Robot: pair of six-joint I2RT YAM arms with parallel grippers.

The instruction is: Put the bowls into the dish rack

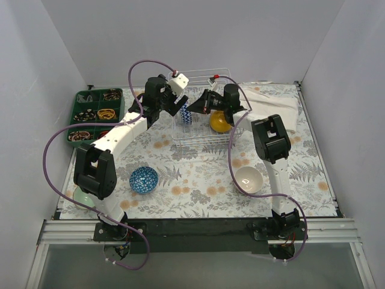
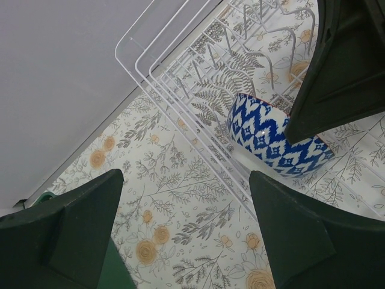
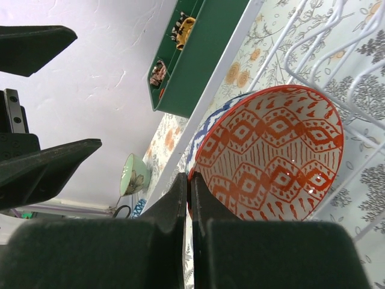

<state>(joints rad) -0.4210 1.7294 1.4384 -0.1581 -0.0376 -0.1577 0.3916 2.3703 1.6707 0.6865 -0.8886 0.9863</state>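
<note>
The white wire dish rack (image 1: 204, 137) stands at the table's middle back. A blue-patterned bowl (image 2: 271, 141) rests on edge in it, and an orange-yellow bowl (image 1: 219, 123) sits in its right part. My right gripper (image 3: 188, 180) is shut on the rim of the blue-patterned bowl (image 3: 271, 156), held on edge over the rack wires. My left gripper (image 2: 186, 235) is open and empty, just left of the rack (image 2: 174, 78). In the top view the grippers are at the rack's left side: left (image 1: 170, 107), right (image 1: 197, 107).
A teal-blue bowl (image 1: 144, 179), a white bowl (image 1: 248, 179) and a pale green bowl (image 1: 83, 195), part hidden by the left arm, stand on the floral mat. The dark green compartment tray (image 1: 96, 114) is back left. A white folded cloth (image 1: 274, 102) lies back right.
</note>
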